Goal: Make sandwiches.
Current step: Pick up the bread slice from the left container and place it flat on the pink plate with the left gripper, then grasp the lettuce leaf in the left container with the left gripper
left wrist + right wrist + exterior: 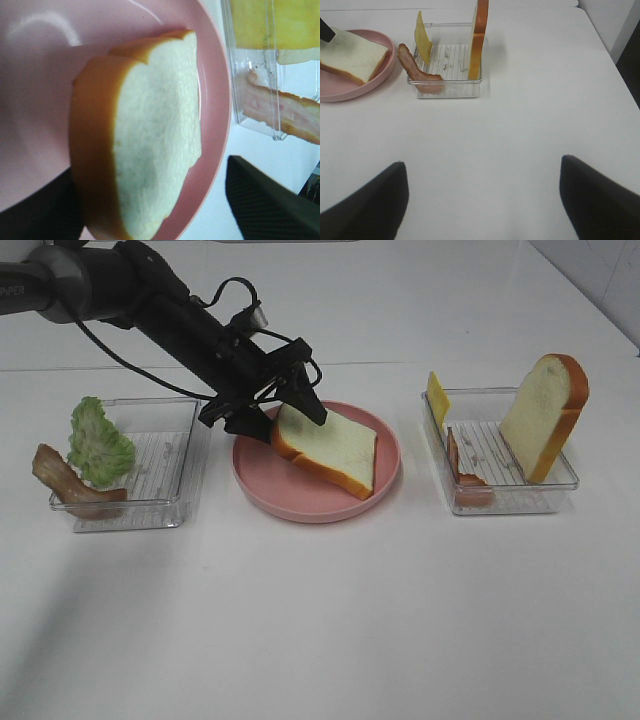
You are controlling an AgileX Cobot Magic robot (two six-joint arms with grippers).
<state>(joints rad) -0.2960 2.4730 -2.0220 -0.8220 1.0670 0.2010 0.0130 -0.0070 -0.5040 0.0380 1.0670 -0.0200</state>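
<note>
Under the left pincer [282, 420], whose jaws stand spread and empty, the bread slice [335, 450] lies on the pink plate [265, 490], while the lettuce [98, 445] sits in the tray [185, 455] beyond its outer side, nearer this arm.

A bread slice [155, 150] is lying on the pink plate [50, 75]; a tray [234, 70] holding bacon [285, 107] is sitting beside it.

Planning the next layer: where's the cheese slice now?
In the high view, the cheese slice stands at the back-left corner of the right tray, beside the bacon.
</note>
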